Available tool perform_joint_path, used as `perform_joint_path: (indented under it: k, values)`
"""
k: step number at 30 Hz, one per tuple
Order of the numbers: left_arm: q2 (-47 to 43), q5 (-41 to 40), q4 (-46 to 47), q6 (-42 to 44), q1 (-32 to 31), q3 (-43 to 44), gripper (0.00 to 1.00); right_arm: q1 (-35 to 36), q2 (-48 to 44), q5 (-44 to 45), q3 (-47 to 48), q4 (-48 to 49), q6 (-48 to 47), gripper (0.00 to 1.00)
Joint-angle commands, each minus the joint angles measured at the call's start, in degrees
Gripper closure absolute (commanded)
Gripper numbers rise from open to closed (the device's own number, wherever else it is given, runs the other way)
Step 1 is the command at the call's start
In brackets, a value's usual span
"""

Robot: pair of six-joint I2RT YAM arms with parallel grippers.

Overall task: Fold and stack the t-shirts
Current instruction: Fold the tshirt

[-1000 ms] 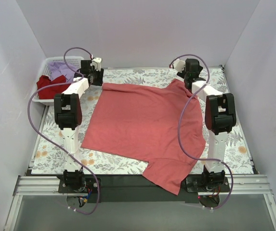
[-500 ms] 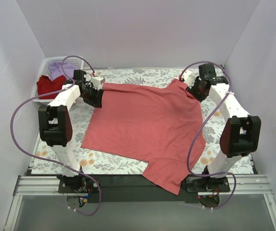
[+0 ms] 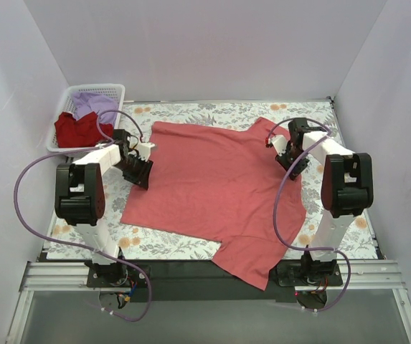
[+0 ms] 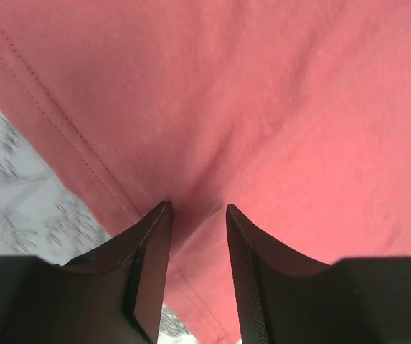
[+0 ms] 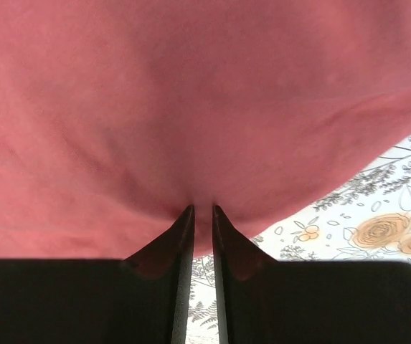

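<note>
A large coral-red t-shirt [image 3: 212, 186] lies spread flat on the floral cloth, one sleeve hanging over the near table edge. My left gripper [image 3: 140, 172] is down on the shirt's left edge. In the left wrist view [image 4: 196, 208] its jaws stand a little apart with a ridge of the shirt [image 4: 262, 107] rising between them, next to the stitched hem. My right gripper [image 3: 295, 161] is down on the shirt's right edge. In the right wrist view [image 5: 203, 208] its jaws are nearly together, pinching the shirt [image 5: 191, 93]. A darker red t-shirt [image 3: 76, 129] and a lavender t-shirt [image 3: 97, 104] lie in the basket.
A white lattice basket [image 3: 94, 87] stands at the back left corner. The grey-and-orange floral cloth [image 3: 348, 215] covers the table. White walls close in the left, back and right. Purple cables loop beside both arms.
Both arms have swung from the shirt's far corners towards me and down onto its left and right side edges. The shirt has barely shifted.
</note>
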Motion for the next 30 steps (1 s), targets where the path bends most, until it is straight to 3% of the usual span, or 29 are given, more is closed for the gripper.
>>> perform_joint_path:
  k: [1,3,5,10,14,21,25,30]
  values:
    - [-4.57,-3.12,-2.87,0.64,0.07,-5.93,0.66,1.46,-0.3,-0.65,-1.64,0.64,0.53,0.79]
    - [-6.77,-4.0,-4.37,1.08,0.07,-8.3,0.66,2.61,-1.7,-2.13,-3.23,-0.15,-1.31,0.78]
    - [-8.08,-3.84,-7.26,2.13,0.07,-8.23,0.67,1.74,-4.16,-11.33,-1.41,-4.1,-2.11,0.76]
    - [-8.62,2.75,-10.61,1.61,0.07,2.56,0.6,-8.34,-1.2,-26.03,16.15,-9.48,4.02,0.68]
    - [-3.27,6.97,-4.05,-4.62,0.07,16.7,0.5,-9.87,7.06,-20.97,28.91,-6.76,10.34,0.69]
    - [10.79,7.68,1.25,-13.15,0.16,33.42,0.48,-9.87,23.15,-16.56,49.2,-1.83,16.08,0.65]
    - [14.84,6.1,4.06,-15.44,0.16,37.38,0.48,-9.87,29.83,-12.97,53.62,-0.86,19.42,0.57]
    - [17.92,5.05,5.56,-16.32,0.16,39.76,0.48,-9.87,30.99,-11.72,51.44,2.91,21.27,0.51]
